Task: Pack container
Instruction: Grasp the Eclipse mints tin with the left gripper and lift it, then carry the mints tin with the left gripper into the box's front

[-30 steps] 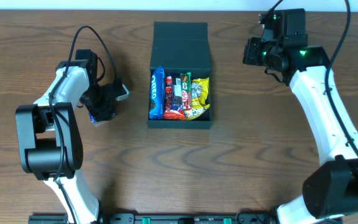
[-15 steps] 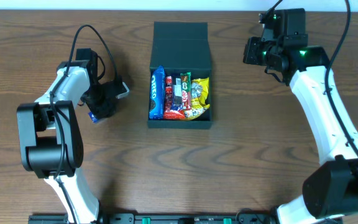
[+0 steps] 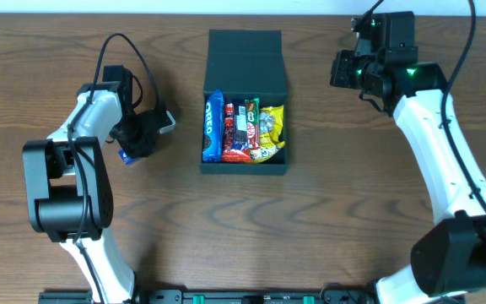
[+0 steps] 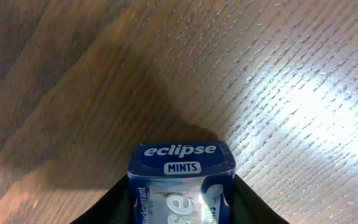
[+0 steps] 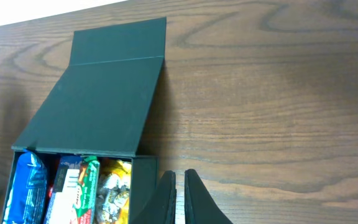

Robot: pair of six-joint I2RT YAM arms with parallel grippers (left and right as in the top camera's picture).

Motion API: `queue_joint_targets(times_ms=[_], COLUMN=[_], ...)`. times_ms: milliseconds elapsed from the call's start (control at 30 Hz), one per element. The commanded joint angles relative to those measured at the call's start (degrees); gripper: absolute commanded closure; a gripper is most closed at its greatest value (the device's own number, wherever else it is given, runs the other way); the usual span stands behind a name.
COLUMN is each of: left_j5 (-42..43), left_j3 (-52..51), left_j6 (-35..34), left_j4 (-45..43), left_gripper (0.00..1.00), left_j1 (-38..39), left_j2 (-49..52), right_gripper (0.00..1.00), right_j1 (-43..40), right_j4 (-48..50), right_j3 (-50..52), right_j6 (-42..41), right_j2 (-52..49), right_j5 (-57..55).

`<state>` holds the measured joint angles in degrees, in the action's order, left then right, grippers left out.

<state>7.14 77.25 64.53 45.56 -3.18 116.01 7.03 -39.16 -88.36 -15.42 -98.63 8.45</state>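
Left hand (image 4: 181,210): clamped on the eclipse mints box (image 4: 181,163), one finger on each long side, label end pointing away from the wrist. We cannot tell whether the box is lifted clear of the desk (image 4: 291,93).

Container (image 3: 243,167): open, flap laid back, well apart to this hand's right, between the two hands. A row of packets spans it, with the blue Oreo packet (image 3: 213,127) nearest this hand and the yellow packet (image 3: 270,131) farthest.

Right hand (image 5: 180,202): fingers together and empty, beyond the container's far side, out of the path.

We judge the step to be grasping the mints, to carry them over.
- Raise above the near wall before crossing.
- We see no free gap in the row, so lay the box flat on top.
- Release low so it cannot tumble, and so the flap can close.
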Motion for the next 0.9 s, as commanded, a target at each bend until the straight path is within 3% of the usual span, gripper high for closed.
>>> queue_joint_targets(times_ms=[0,133,200,300,400,567,867], left_j5=[0.35,0.35,0.22,-0.39,-5.18,-18.58,-17.57], left_j3=[-0.37,-0.37,-0.37,-0.33,-0.20,4.35,27.34], left_j6=[0.17,-0.52,-0.55,-5.09,-17.49,-45.13,-71.63], left_j4=[0.04,0.04,0.04,-0.72,-5.05,-8.15,5.68], left_gripper=[0.67,0.75,0.94,0.94,0.94,0.94,0.94], left_j1=[-0.13,-0.13,-0.11,-0.11,0.00,1.97,14.34], left_j2=[0.94,0.94,0.94,0.92,0.90,0.79,0.55], right_gripper=[0.93,0.93,0.93,0.93,0.93,0.94,0.93], right_j1=[-0.15,-0.15,-0.15,-0.15,-0.22,-1.09,-6.29], right_j4=[0.20,0.59,0.74,1.01,1.27,1.29,0.83], right_j3=[0.24,0.24,0.24,0.24,0.24,0.22,0.22], right_j6=[0.87,0.87,0.87,0.87,0.87,0.87,0.90], right_j2=[-0.37,-0.37,-0.37,-0.37,-0.37,0.11,6.69], right_j5=[-0.57,-0.55,-0.55,-0.55,-0.55,-0.52,-0.55])
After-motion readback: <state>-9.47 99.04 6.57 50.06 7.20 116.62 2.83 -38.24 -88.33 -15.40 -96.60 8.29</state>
